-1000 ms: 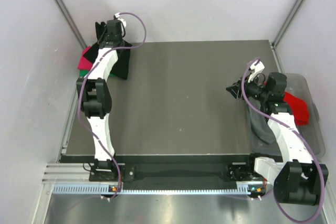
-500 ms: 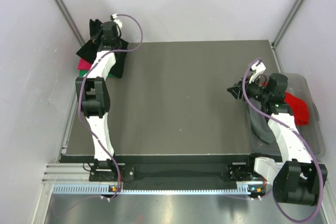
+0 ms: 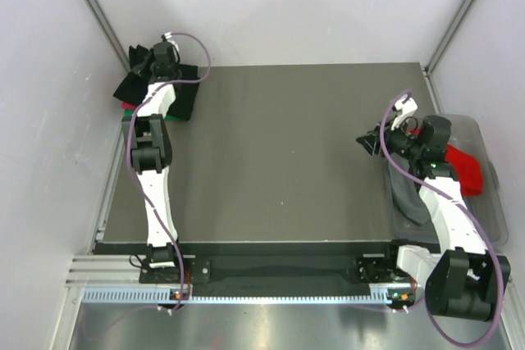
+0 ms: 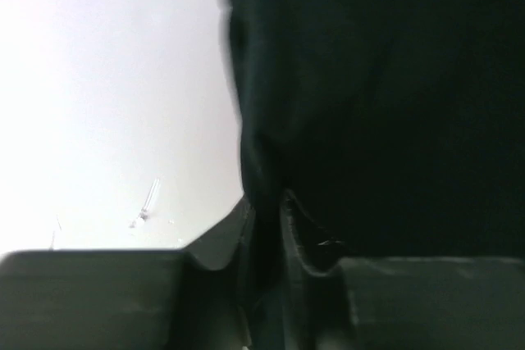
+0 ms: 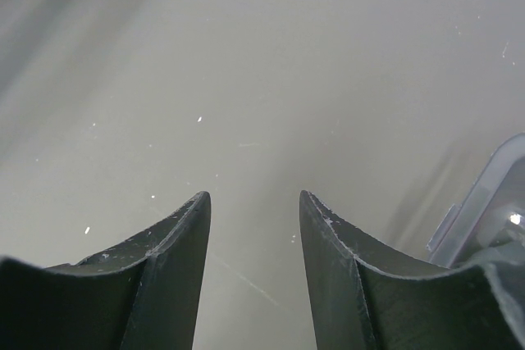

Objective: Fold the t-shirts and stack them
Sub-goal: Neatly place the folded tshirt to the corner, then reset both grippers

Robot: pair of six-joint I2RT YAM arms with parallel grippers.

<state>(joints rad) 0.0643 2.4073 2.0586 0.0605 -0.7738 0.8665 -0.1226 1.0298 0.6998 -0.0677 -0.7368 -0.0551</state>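
Note:
A black t-shirt (image 3: 187, 97) lies over a pink-red one (image 3: 125, 106) at the table's far left corner. My left gripper (image 3: 146, 56) reaches over that pile's back edge. In the left wrist view its narrow-set jaws (image 4: 267, 202) hold a fold of the black t-shirt (image 4: 394, 104). Over the bare table at the right hangs my right gripper (image 3: 363, 138), open (image 5: 254, 198) with nothing between its fingers. A red t-shirt (image 3: 466, 165) and a grey one (image 3: 406, 194) lie in the bin.
A clear plastic bin (image 3: 484, 130) stands at the table's right edge, its corner showing in the right wrist view (image 5: 492, 194). White walls close in behind and beside the left pile. The dark tabletop (image 3: 287, 145) spans the middle.
My left gripper has moved down and left toward the corner, dragging the black t-shirt over the pink-red one, which is now mostly covered. The right arm has barely moved.

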